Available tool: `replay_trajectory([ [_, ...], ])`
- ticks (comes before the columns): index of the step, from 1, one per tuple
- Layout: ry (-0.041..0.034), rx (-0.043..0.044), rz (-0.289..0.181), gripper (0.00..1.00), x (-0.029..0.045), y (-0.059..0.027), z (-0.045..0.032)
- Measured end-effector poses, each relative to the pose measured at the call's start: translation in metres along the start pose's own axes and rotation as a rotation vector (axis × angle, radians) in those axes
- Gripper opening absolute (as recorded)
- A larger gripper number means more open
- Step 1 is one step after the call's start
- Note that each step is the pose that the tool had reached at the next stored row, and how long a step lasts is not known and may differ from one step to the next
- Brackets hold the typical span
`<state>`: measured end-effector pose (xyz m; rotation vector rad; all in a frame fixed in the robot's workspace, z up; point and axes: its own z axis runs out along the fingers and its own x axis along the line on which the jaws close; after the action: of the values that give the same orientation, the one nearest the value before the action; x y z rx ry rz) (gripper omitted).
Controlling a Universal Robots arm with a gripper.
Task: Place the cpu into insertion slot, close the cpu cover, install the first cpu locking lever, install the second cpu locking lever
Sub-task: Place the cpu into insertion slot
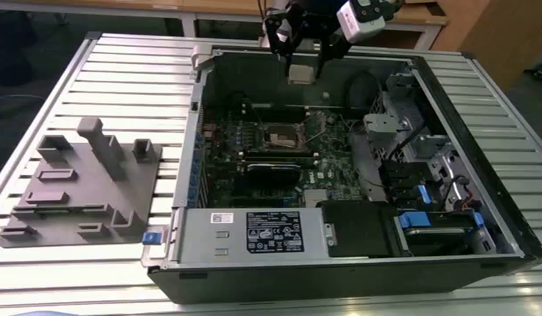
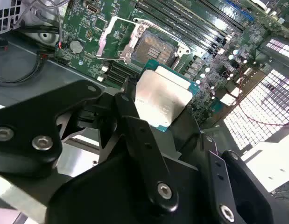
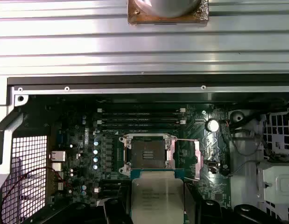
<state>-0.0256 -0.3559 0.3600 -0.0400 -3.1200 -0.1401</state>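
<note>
My gripper [image 1: 303, 62] hangs over the far edge of the open computer case, shut on the cpu [image 1: 301, 73], a small pale silver square. In both wrist views the cpu [image 2: 163, 95] [image 3: 157, 198] sits between the black fingers [image 2: 130, 112], well above the green motherboard [image 1: 332, 168]. The insertion slot [image 1: 284, 137] [image 2: 152, 47] [image 3: 148, 153] lies uncovered below, with a dark centre and a silvery rim. The cpu cover [image 2: 103, 42] stands flipped open beside the slot. A thin wire lever [image 3: 196, 154] is raised at the socket's side.
The case walls [image 1: 200, 131] ring the motherboard. A power supply [image 1: 244, 230] fills the near end and drive bays [image 1: 429, 164] the exterior view's right. Long memory slots [image 3: 139, 116] run beside the socket. A grey fixture tray [image 1: 78, 184] sits on the slatted table [image 1: 130, 72].
</note>
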Motion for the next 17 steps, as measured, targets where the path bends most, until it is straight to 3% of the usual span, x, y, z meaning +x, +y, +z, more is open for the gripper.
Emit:
replay_trajectory([
  [17,-0.0009,-0.0001,0.000,0.54,0.0000,-0.0003,0.0032],
])
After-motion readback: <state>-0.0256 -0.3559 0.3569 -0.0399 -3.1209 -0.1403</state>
